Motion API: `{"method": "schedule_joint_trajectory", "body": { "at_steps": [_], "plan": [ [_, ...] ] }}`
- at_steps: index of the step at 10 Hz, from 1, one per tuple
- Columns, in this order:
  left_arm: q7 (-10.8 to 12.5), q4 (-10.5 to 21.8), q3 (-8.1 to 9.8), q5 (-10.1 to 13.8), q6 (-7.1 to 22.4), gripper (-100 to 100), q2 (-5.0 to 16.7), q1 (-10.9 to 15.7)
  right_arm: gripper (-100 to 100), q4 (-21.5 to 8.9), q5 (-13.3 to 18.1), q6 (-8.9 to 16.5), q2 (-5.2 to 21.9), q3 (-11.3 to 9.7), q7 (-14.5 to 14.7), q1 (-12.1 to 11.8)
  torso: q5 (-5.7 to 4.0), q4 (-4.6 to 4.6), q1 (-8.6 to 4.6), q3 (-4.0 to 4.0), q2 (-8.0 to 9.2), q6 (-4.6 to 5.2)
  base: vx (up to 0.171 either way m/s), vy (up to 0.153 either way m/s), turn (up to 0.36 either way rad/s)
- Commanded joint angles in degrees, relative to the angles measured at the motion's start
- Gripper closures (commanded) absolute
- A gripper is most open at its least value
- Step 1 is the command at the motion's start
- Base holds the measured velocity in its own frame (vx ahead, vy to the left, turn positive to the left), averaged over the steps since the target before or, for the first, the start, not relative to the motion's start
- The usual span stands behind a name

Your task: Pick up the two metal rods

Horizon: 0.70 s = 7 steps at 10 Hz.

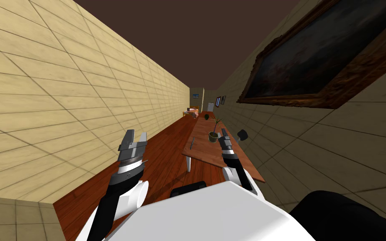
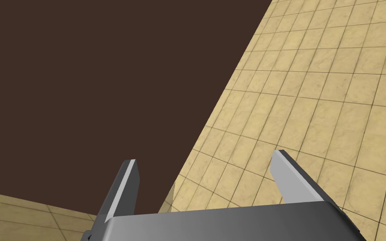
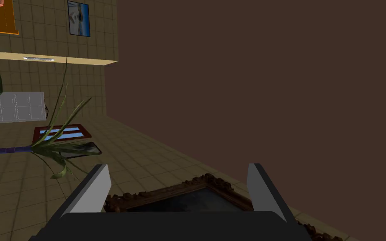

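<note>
One thin grey rod [image 1: 192, 143] lies on the brown table [image 1: 204, 152], near its left edge. I cannot make out a second rod. My right gripper [image 1: 223, 131] hangs over the table to the right of the rod, just beside a small potted plant [image 1: 213, 134]. The right wrist view shows that gripper [image 3: 177, 166] open and empty, with the plant's leaves [image 3: 58, 142] off to one side. My left gripper [image 1: 136, 134] is raised above the floor to the left of the table. It is open and empty in the left wrist view [image 2: 204, 157].
The long narrow table runs along the right wall under a large dark-framed picture [image 1: 313, 54]. A black rounded object [image 1: 242, 134] sits by the table's right edge, and another dark one [image 1: 206, 117] at its far end. A tiled wall [image 1: 62, 104] bounds the reddish floor [image 1: 163, 146] on the left.
</note>
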<state>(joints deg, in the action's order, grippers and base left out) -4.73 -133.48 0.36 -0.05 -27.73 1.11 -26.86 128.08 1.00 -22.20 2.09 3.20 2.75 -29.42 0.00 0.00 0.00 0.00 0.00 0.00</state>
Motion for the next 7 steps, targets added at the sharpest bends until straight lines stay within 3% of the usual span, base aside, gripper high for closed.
{"method": "schedule_joint_trajectory", "body": {
  "at_steps": [1, 4, 7],
  "plan": [
    [0.00, 0.00, 0.00, 0.00, 0.00, 0, 0.00, 0.00, -100, -1.16, -0.16, 0.72, 2.11, -0.32, 0.46, 0.39, 0.00, 0.00, 0.00, 0.00, 0.00, 0.00, 0.016, 0.029, 0.031],
    [0.00, 0.00, -0.01, 0.00, 0.00, 0, -0.01, 0.00, -100, -3.79, -0.54, 2.39, 4.97, -1.06, 1.54, 1.30, 0.05, -0.03, 0.23, -0.07, -0.12, -0.01, 0.031, 0.065, 0.032],
    [0.00, 0.00, -0.01, 0.00, 0.00, 0, -0.01, -0.01, -100, -8.83, -1.29, 5.68, 8.75, -2.50, 3.67, 3.10, 0.09, -0.07, 0.39, -0.16, -0.26, 0.00, 0.067, 0.107, 0.061]
  ]
}}
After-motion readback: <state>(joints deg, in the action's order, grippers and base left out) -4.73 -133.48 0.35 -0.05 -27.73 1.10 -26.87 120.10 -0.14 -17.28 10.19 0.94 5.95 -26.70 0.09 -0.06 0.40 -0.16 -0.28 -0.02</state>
